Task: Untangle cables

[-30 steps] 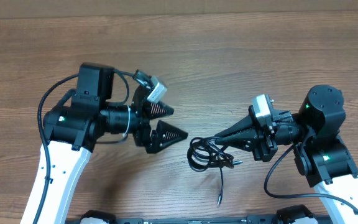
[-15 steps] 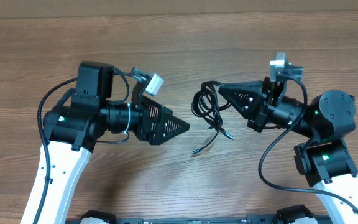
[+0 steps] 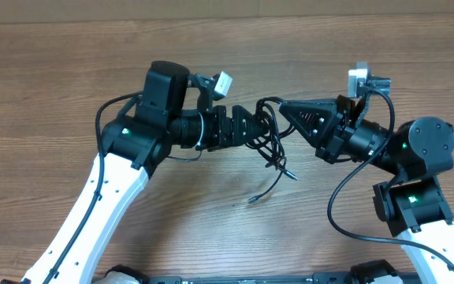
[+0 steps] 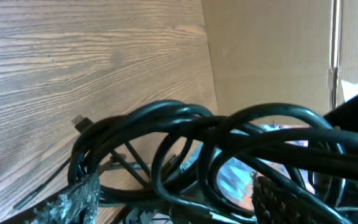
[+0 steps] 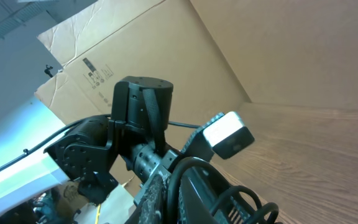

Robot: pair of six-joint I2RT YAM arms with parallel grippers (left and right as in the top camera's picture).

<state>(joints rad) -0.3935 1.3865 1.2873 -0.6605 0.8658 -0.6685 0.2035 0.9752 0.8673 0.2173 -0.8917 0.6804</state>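
Left gripper (image 3: 256,130) has swung in onto the cables (image 3: 275,158), jaws apart with loops between them. Right gripper (image 3: 284,110) is clamped on the bundle, holding it off the table. I'd call this the second-grasp step; next I close left on the bundle and open right.

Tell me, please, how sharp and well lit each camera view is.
Overhead: sharp and evenly lit, soft shadows on the table. Left wrist: the cables sit so close that they blur, while the wood grain is crisp. Right wrist: the bottom foreground is soft, the upper left washed out.
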